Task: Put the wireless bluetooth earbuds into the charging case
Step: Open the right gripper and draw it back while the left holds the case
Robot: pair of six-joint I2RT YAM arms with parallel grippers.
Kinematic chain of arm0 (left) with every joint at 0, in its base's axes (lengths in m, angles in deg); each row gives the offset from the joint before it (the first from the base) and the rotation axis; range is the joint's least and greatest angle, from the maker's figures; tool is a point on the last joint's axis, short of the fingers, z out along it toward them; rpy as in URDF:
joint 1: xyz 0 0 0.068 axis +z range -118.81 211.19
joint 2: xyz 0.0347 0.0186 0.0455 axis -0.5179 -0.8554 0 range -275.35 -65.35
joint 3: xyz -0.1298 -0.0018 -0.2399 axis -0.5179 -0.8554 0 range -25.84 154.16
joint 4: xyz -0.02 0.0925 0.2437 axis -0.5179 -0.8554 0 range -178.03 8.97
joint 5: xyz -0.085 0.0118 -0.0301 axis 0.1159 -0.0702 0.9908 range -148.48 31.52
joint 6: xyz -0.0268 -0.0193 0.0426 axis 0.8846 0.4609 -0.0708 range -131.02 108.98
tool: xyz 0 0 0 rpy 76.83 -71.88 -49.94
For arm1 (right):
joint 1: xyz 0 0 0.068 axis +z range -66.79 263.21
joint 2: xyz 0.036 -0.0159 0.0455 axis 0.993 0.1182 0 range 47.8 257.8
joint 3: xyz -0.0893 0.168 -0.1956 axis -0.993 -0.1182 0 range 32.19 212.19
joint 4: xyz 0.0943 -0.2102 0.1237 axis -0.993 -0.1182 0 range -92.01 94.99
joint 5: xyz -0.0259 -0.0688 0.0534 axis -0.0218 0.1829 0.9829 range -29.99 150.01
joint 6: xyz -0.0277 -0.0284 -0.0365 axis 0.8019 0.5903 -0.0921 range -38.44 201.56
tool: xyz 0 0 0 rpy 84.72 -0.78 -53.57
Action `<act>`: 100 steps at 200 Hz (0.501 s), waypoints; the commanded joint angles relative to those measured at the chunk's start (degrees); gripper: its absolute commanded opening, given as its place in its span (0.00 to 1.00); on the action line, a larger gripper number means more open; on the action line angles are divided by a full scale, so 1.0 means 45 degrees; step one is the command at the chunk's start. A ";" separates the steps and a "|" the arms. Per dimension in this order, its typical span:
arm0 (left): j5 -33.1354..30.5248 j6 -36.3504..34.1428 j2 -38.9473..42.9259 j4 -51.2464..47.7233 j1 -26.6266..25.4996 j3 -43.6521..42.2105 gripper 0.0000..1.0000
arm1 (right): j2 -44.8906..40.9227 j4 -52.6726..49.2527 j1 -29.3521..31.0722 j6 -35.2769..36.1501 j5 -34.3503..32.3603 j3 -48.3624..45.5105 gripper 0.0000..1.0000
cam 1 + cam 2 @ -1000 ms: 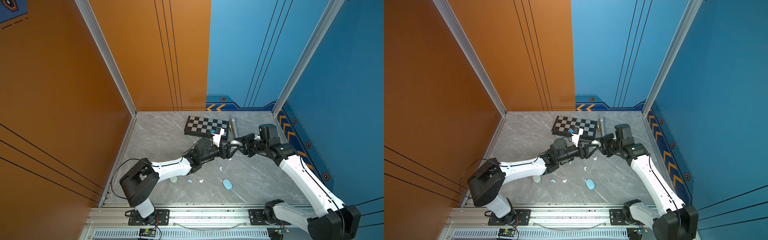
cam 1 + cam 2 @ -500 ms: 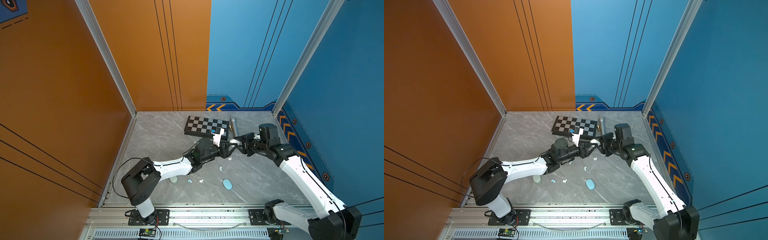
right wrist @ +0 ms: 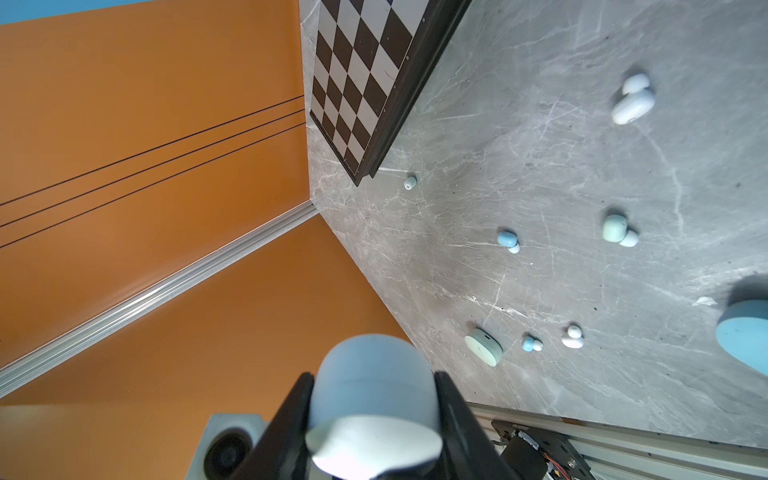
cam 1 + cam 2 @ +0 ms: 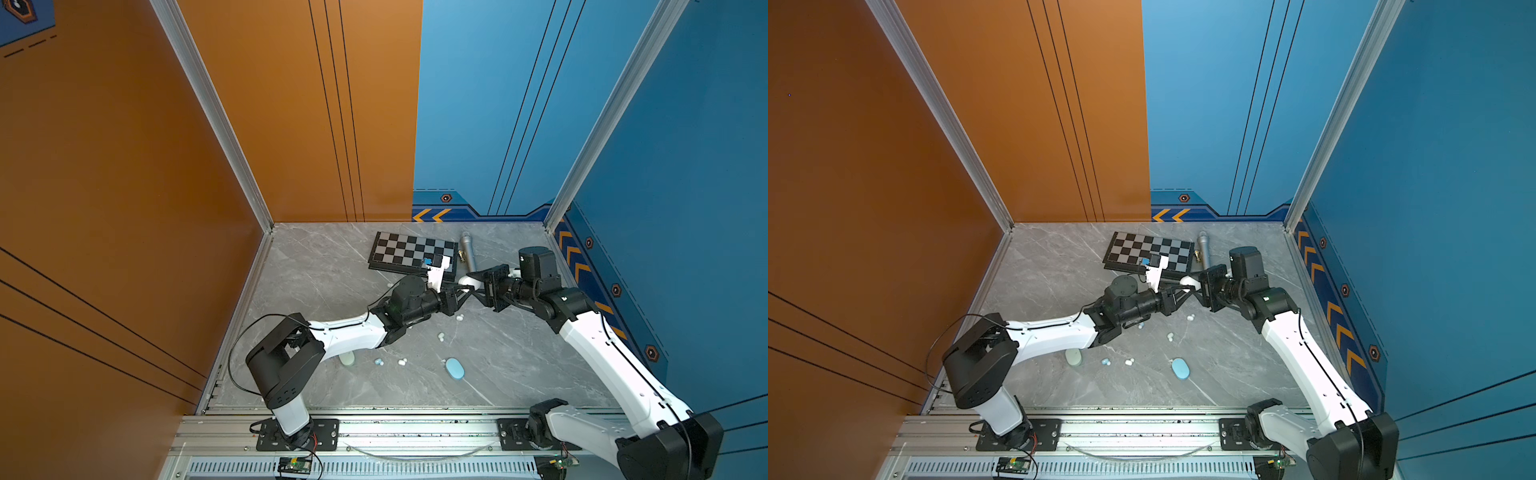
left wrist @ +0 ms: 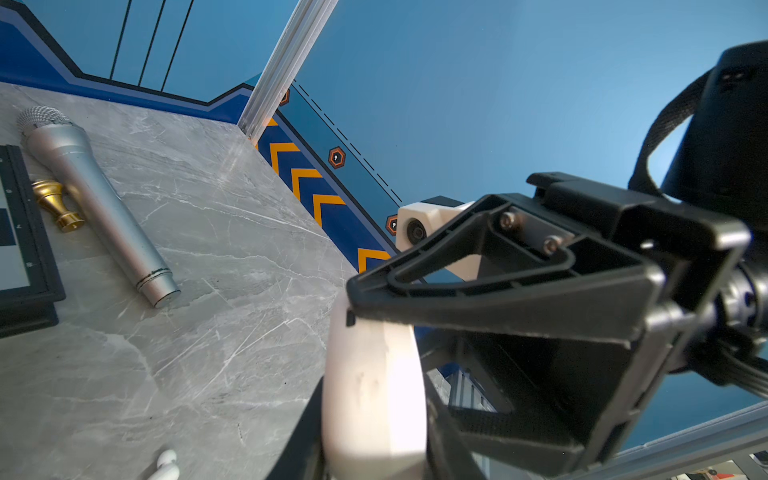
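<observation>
The wireless bluetooth earbuds (image 3: 619, 230) lie loose on the grey marble tabletop (image 4: 316, 266). Six show in the right wrist view: two white, two light blue and two mint. One mint bud (image 3: 410, 183) sits just off a corner of the chessboard (image 3: 365, 75), and the others are scattered over the nearer half of the table. Among them lie a shut mint case (image 4: 347, 358), just beside the left arm in both top views, and a shut light blue case (image 4: 455, 368), each apart from the buds. The white charging case (image 3: 374, 409) is held clear of the table, in front of the chessboard and between the two arms. The right gripper (image 3: 374, 384) is clamped on it, with a finger pressed to either side. The left gripper (image 5: 374, 386) meets it from the opposite direction. In the left wrist view its fingers lie against both flanks of the same case, so both grippers grip it. Beyond them a silver microphone (image 5: 95, 208) lies along the chessboard's edge, with a gold chess piece (image 5: 58, 205) between the two.
</observation>
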 commanded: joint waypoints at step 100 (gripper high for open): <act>0.2041 -0.0081 0.0926 -0.5881 0.1788 0.1373 0.00 | -0.0676 0.0288 -0.2098 0.8842 0.2618 0.0425 0.79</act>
